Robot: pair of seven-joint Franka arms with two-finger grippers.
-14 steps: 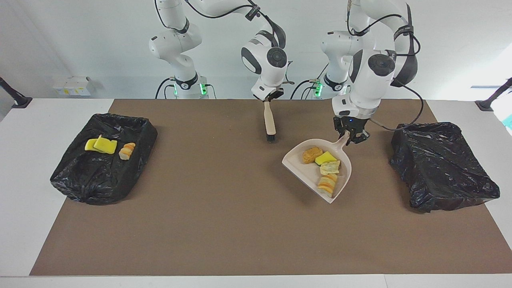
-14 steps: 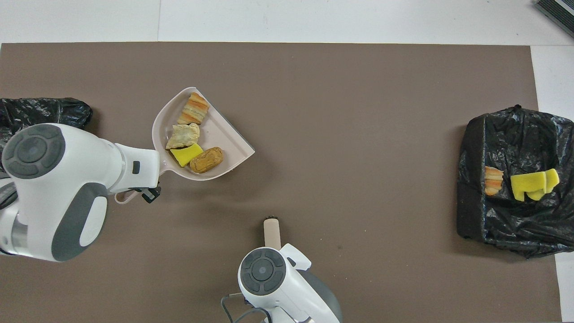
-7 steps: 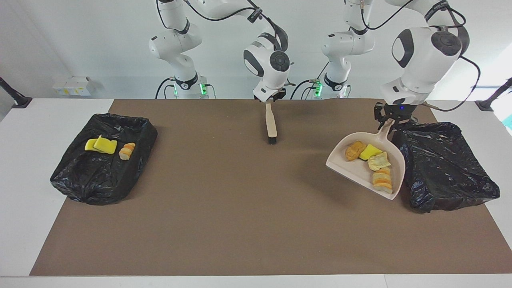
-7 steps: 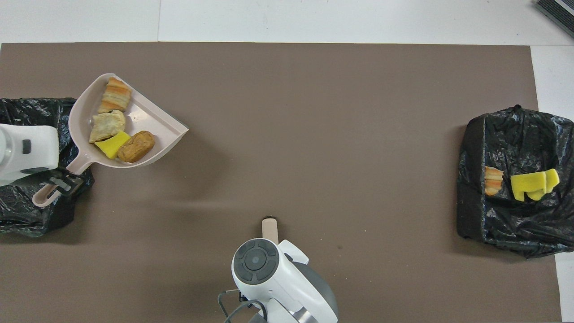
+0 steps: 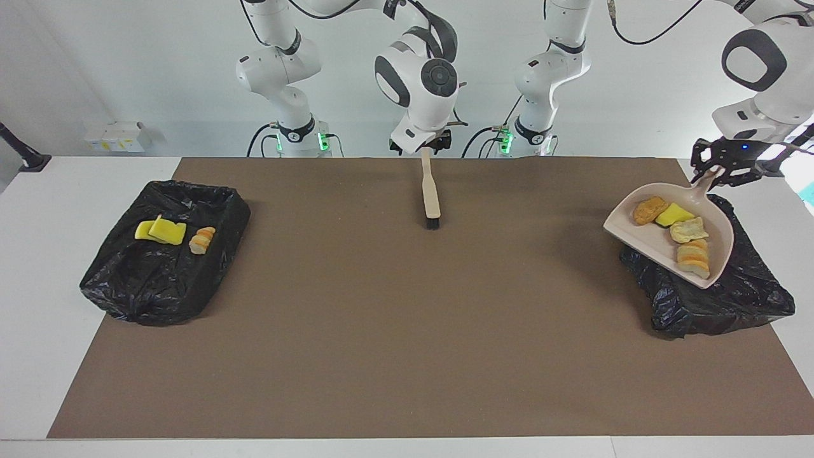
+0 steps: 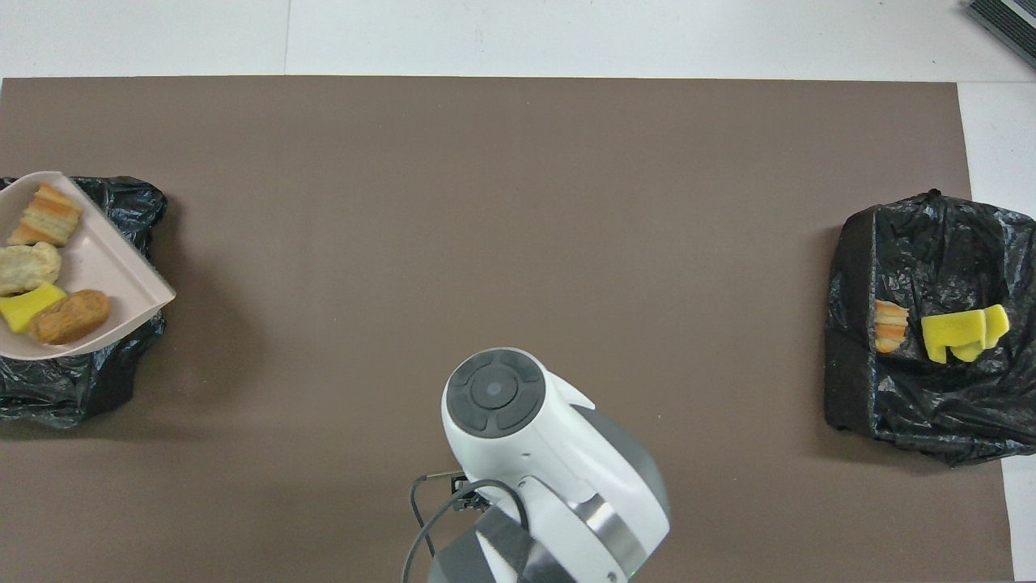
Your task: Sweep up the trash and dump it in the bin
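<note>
My left gripper (image 5: 720, 170) is shut on the handle of a pale pink dustpan (image 5: 642, 235), held in the air over the black bin (image 5: 712, 299) at the left arm's end. In the pan lies trash: a brown nugget (image 5: 650, 210), a yellow sponge piece (image 5: 674, 215) and two pale crusty chunks (image 5: 693, 257). The overhead view shows the pan (image 6: 105, 267) above that bin (image 6: 73, 380), with the left gripper out of frame. My right gripper (image 5: 425, 147) stands open just above the handle end of the brush (image 5: 431, 194), which lies on the mat.
A second black bin (image 5: 162, 280) stands at the right arm's end, holding yellow sponge pieces (image 5: 162, 230) and a crusty chunk (image 5: 203, 240). The brown mat (image 5: 381, 331) covers the table. In the overhead view the right arm's wrist (image 6: 494, 393) hides the brush.
The left arm carried the loaded dustpan from mid-table to above the bin at its end. The right gripper opened, let go of the brush handle and rose slightly.
</note>
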